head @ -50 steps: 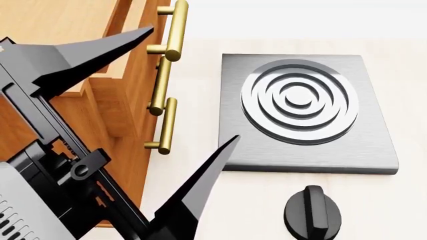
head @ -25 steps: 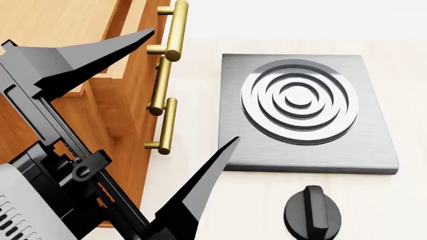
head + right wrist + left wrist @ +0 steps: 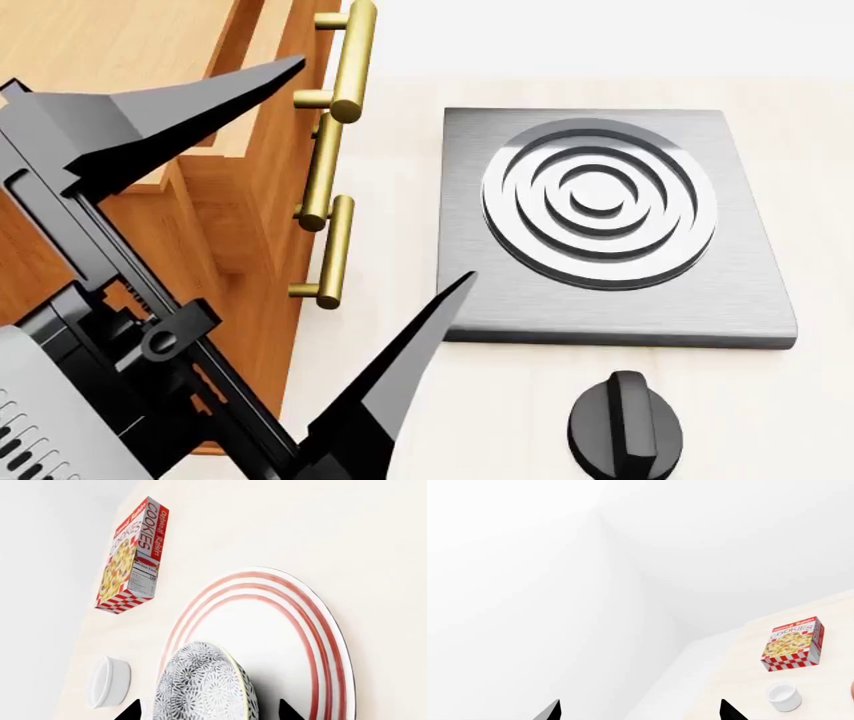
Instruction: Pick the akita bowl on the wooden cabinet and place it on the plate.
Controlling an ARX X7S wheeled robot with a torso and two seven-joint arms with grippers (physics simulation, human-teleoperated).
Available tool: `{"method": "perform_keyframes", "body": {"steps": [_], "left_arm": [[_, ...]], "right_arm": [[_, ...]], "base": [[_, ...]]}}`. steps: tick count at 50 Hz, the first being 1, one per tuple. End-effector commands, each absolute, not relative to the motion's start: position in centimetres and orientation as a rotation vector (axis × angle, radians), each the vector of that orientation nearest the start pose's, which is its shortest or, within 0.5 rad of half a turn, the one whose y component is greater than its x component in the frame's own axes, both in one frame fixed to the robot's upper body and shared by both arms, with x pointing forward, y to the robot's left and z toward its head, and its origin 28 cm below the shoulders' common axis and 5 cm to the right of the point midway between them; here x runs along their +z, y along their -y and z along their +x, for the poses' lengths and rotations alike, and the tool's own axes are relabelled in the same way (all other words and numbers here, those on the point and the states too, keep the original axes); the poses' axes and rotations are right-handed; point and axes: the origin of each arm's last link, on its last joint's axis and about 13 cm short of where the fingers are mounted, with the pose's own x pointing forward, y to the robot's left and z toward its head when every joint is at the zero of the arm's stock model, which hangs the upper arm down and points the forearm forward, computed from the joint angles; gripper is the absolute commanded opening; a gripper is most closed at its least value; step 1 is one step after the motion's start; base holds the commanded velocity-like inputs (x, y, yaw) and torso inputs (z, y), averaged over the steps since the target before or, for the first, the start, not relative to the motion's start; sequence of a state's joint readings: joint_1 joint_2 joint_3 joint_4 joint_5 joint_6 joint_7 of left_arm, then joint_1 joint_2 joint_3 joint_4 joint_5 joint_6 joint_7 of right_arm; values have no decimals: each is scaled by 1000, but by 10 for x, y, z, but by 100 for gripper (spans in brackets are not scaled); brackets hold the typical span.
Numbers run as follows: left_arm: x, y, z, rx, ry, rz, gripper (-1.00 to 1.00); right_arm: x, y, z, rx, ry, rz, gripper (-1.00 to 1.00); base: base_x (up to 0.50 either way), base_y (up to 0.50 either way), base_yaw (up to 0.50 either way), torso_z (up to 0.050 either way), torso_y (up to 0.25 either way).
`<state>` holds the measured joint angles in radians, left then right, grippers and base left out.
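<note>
Dropping the bowl (image 3: 203, 682) crookedly looks like the main danger: in the right wrist view it sits tipped on its side between the right gripper's (image 3: 208, 711) two dark fingertips (image 3: 130, 711), over the inner part of the plate (image 3: 313, 630). If the fingers let go while it leans like that, I judge it could roll across the plate or off its ringed edge toward the small white cup (image 3: 110, 681) just beside the plate. The fingertips sit either side of the bowl's body; whether they press on it or stand a little clear of it I cannot tell, since only their points show. Farther off, the cookie box (image 3: 133, 555) stands well apart from the plate.

In the head view, the left gripper (image 3: 380, 170) is spread wide and holds nothing, close to the cabinet (image 3: 200, 220), with the stove plate (image 3: 607, 215) beyond.
</note>
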<state>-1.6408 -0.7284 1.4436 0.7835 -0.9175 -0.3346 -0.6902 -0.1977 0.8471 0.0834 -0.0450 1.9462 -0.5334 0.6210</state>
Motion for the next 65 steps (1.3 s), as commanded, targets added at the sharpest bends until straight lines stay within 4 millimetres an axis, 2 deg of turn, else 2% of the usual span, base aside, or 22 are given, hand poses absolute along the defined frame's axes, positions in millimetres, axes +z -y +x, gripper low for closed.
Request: {"method": "perform_keyframes", "body": {"steps": [1,14,51,61,65], "left_arm": [[286,-152,202,-753,675,538,100],[284,-152,202,-748,673,537,100],[286,-156,201,-734,676,531,100],[285,-156,201,-733,675,530,100],[285,-157,201,-733,676,529,100]], "right_arm": [[109,299,174,-923,113,1110,100],[118,300,165,-923,149,1073,100],[230,258,155,-668,379,821,100],[242,250,152,-614,414,791,100],[254,243,148,-568,444,767,100]], "base": [[0,0,0,0,0],[0,0,0,0,0],[0,0,0,0,0],[0,0,0,0,0],[0,0,0,0,0]]}}
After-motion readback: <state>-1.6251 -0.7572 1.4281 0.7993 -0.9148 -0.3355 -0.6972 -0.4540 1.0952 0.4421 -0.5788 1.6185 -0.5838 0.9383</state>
